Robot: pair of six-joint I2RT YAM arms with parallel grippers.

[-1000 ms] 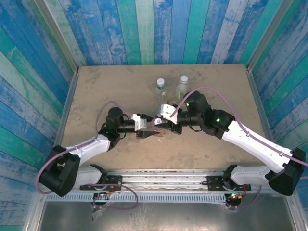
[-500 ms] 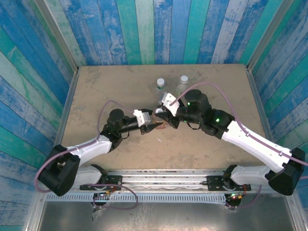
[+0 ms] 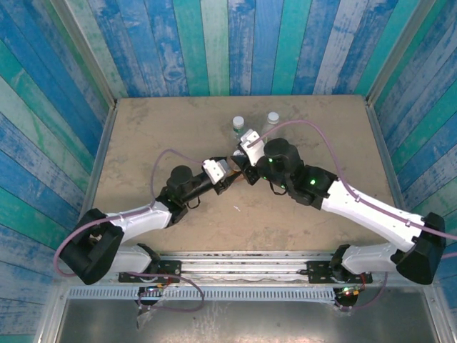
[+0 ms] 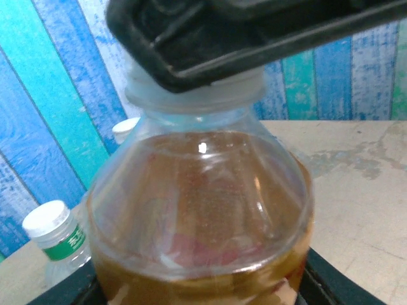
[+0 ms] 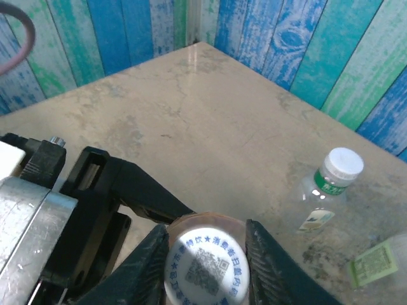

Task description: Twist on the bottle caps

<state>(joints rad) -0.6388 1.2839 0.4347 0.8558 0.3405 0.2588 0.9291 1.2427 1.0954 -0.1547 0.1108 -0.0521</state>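
**Top view.** Item: sandy, mottled table (image 3: 143,136), matt and stone-like, fenced by painted plank walls (image 3: 214,43) in blue and teal. The left claw (image 3: 223,171) and right claw (image 3: 246,164) meet just above frame centre. What they share is too small for us to read here. Close behind them, at upper centre, stand a green-label bottle (image 3: 238,127) and a clear bottle (image 3: 272,120), both white-capped. We judge the right arm close enough that a wide wrist turn could knock them over.

**Left wrist view.** Item: amber bottle (image 4: 197,210), centre frame. It has a domed shoulder and thin, glossy clear plastic, with orange-brown liquid up to the shoulder and a reddish band lower down. The left claw is clamped on its body, with black fingers at both lower corners. On the neck sits the white cap (image 4: 191,95), and a finger of the right claw lies across it. We judge that the slick wall may spin in the grip. The bottle would then turn with the cap and the thread would never tighten. Too hard a squeeze could dent the wall.

**Right wrist view.** Item: the same cap, bottom centre, a flat round disc printed with blue characters and a square code. The right claw's black fingers hug it on either side. We cannot tell whether they are pressing or have slackened. If the cap sits tilted, we expect cross-threading. If it is let go while loose, liquid could spill.
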